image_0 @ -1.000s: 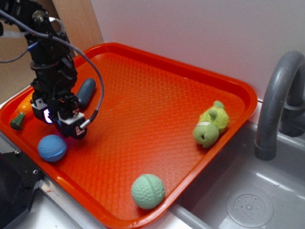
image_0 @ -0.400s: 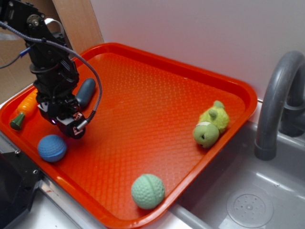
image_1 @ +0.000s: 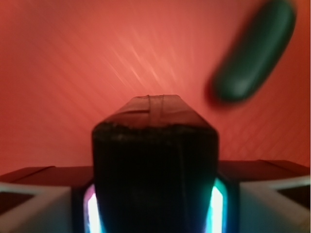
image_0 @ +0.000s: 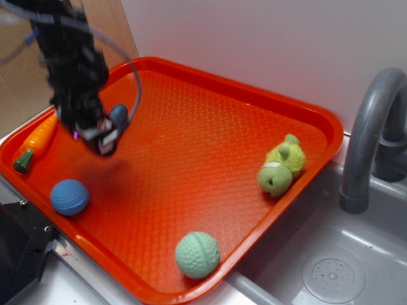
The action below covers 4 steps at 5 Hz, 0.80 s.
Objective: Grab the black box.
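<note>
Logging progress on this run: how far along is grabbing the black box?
Done, it looks: in the wrist view the black box fills the space between the pincer's fingers, so the pincer appears shut on it. In hand: the blurred pincer is above the orange tray, beside the dark capsule. Left: only keeping the grip.

Toy kitchen setup, grey sink (image_0: 331,267), faucet (image_0: 369,133), red tray (image_0: 210,146) of toys
</note>
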{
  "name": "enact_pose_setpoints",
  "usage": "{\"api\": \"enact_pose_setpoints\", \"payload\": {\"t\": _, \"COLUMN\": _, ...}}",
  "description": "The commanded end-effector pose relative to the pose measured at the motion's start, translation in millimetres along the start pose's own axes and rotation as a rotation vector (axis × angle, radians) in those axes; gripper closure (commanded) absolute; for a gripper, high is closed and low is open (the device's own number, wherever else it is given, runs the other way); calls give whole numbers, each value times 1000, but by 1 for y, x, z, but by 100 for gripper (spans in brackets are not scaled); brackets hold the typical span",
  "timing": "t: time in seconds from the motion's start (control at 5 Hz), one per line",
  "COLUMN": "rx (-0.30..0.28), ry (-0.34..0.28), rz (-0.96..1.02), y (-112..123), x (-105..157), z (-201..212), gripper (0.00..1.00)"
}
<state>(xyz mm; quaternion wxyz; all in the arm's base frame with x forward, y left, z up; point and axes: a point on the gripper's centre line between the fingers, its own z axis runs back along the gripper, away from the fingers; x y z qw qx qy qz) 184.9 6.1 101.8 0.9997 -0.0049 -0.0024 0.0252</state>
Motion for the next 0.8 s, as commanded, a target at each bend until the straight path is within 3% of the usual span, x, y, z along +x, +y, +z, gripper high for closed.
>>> {"api": "enact_pose_setpoints", "payload": {"t": 0.0, "rx": 11, "ry": -62, "rz": -22, "y": -5, "x": 22, "z": 107, "gripper": 100}}
{"api": "enact_pose_setpoints", "payload": {"t": 0.2, "rx": 40, "ry": -58, "rz": -11, "y": -6, "x": 20, "z": 150, "gripper": 100}}
{"api": "enact_pose_setpoints", "payload": {"t": 0.6, "rx": 23, "ry": -62, "rz": 0, "y": -5, "x": 18, "z": 146, "gripper": 100}}
